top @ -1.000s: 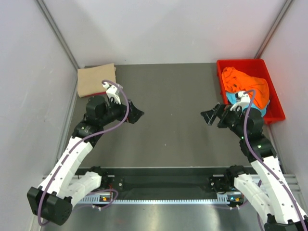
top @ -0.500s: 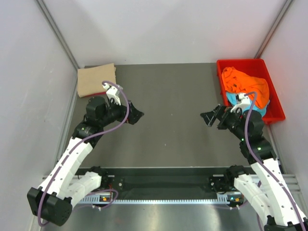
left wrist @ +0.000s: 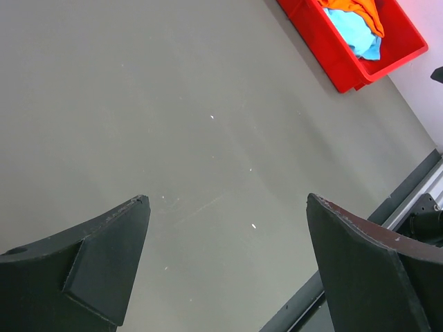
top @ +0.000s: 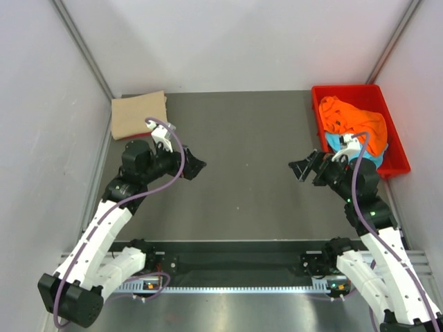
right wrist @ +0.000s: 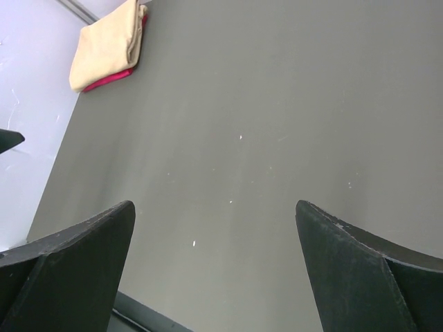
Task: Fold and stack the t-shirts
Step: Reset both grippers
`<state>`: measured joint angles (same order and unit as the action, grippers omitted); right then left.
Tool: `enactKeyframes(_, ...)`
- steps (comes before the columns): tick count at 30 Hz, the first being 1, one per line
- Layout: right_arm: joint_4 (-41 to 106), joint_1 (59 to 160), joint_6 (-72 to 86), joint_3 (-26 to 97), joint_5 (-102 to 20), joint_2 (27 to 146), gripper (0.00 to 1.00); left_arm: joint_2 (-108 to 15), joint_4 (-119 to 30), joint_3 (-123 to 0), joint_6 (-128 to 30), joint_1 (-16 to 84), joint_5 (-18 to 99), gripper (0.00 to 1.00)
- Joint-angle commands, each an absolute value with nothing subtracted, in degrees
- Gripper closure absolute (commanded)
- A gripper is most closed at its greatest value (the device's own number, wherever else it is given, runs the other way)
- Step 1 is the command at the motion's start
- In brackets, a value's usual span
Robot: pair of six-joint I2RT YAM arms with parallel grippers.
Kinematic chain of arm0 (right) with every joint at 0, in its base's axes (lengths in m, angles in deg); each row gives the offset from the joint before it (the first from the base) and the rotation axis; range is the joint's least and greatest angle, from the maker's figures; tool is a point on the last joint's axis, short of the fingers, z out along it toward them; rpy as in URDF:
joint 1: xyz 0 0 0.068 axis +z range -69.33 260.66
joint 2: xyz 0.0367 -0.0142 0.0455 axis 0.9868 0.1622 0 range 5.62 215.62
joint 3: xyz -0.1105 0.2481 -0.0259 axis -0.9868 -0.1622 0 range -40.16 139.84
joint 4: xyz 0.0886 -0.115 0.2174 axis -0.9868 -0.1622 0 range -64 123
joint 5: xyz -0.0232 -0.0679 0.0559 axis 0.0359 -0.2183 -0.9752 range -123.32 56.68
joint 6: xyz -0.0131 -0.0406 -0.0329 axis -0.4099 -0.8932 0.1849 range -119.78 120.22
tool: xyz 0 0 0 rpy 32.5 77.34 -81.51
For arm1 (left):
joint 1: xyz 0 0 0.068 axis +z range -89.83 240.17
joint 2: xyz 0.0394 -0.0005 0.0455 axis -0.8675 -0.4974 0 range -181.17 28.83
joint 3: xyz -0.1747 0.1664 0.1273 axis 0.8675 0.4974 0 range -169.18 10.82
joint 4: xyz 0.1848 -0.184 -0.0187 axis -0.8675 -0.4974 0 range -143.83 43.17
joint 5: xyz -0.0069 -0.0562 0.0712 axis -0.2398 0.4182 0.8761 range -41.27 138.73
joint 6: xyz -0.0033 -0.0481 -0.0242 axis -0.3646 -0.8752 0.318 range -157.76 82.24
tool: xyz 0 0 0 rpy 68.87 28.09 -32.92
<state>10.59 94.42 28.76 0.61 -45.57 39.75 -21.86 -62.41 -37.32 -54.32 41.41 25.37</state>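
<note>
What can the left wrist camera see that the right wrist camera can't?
Only the left wrist view shows the red plastic tray, holding a crumpled orange cloth t-shirt and a light blue cloth t-shirt. Only the right wrist view shows the folded beige cloth t-shirt lying on a magenta-pink cloth t-shirt by the wall. Both show the grey table and an open black pincer with nothing in it: the left pincer in one, the right pincer in the other.
</note>
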Motion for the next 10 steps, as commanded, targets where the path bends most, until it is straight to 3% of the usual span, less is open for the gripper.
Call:
enactKeyframes(1, 11.4, 94.8, 28.3, 1.8, -44.7, 38.8, 0.00, -20.7, -60.5, -36.8, -53.4, 41.3, 24.5, 0.01)
enactKeyframes(10, 11.5, 94.7, 28.1, 1.5, -44.7, 38.7, 0.00, -20.8, -60.5, -36.7, -53.5, 41.3, 24.6, 0.01)
